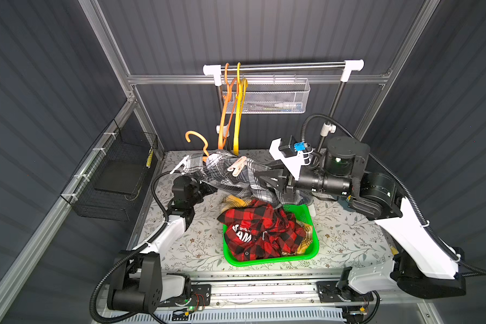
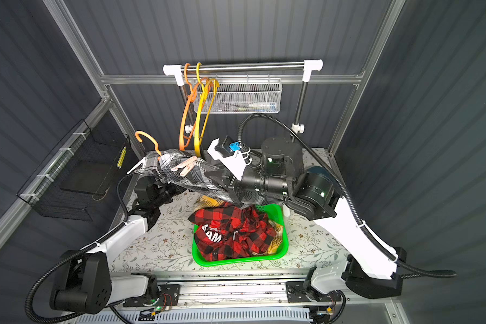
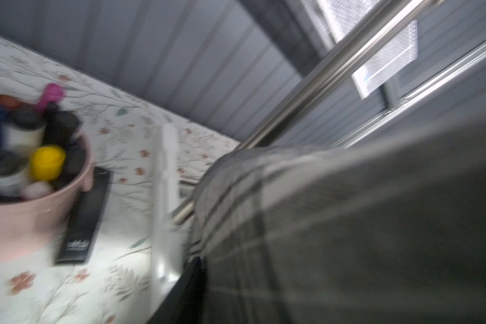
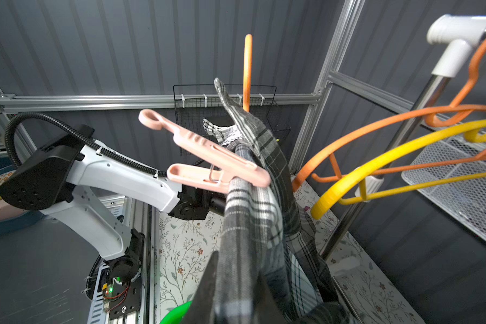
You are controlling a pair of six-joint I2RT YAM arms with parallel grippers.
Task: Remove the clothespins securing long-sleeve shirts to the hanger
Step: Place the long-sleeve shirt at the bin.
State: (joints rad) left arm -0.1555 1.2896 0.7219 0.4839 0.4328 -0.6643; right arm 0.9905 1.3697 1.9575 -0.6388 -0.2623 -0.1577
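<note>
Our right hand (image 1: 264,179) is clamped tight on the grey plaid shirt (image 1: 222,179), gripping the cloth at the end nearest its own arm and holding it up off the counter (image 1: 197,246). Just beyond its fingertips, a salmon-pink clothespin (image 4: 208,160) bites onto the shirt's upper edge, with its two handles sticking out clear of the fabric. At the far end of the shirt a pale clothespin (image 1: 179,165) juts out from the cloth. We see an orange hanger (image 1: 197,140) inside the shirt, its hook rising free above the collar. Our left hand (image 1: 208,192) reaches in under the shirt from below, between the two clothespins. The cloth hides its jaws, so we cannot tell how wide it stands or whether it holds anything. Its wrist view is blurred and filled with grey plaid, with a long pale shape just beside the cloth that we cannot name. Below the raised shirt a green basket (image 1: 314,246) sits on the counter. The red-and-black shirt (image 1: 253,232) with white letters is heaped in it, and the yellow shirt (image 1: 233,200) peeks out at the edges. At the back a rail (image 1: 281,66) carries a bare orange hanger (image 1: 225,112) and a yellow hanger (image 1: 237,117) near one end. A white mesh basket (image 1: 267,96) hangs just behind the rail. A black wire basket (image 1: 118,179) is fixed to the side frame, well apart from the shirts.
</note>
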